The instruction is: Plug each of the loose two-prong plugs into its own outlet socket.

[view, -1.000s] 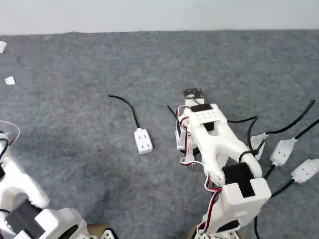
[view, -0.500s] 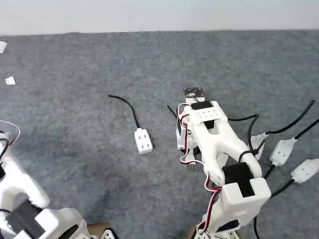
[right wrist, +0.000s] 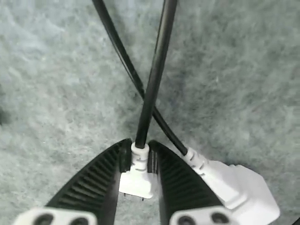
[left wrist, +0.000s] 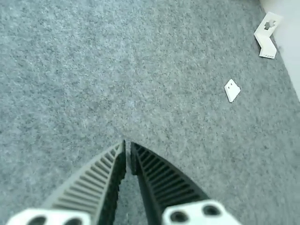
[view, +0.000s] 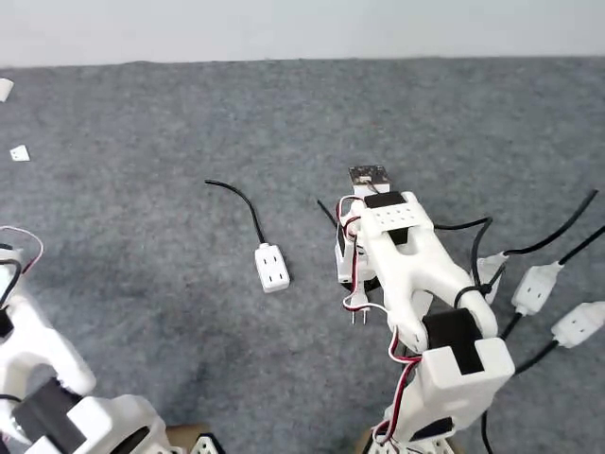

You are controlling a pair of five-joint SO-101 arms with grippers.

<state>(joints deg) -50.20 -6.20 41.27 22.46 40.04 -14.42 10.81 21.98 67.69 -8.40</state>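
So far at least one plug looks plugged in, and by my reading the job is at a later pick-up. Starting at the left, the left arm sits folded at the near corner of the bench [view: 142,113], wrist tipped down. The left tool [left wrist: 127,146] has its fingers pinched almost together on nothing, over bare grey felt, with two white scraps [left wrist: 232,90] well beyond its tips. Further right, a lone outlet socket [view: 272,267] lies flat on its black lead, slots empty, well apart from both tools.

Next, the right arm reaches forward from its base, wrist bent so the tool points down at the felt. The right tool [right wrist: 138,144] is narrow, clamped on a white two-prong plug [right wrist: 136,180] near its neck, with the cable running out ahead of the tips. Another white cord end [right wrist: 229,187] lies just beside one finger. Off to that tool's far side lie three more white cord ends [view: 536,286]; the middle one looks mated, but whether the other two are I cannot tell. At least one insertion appears left to do.
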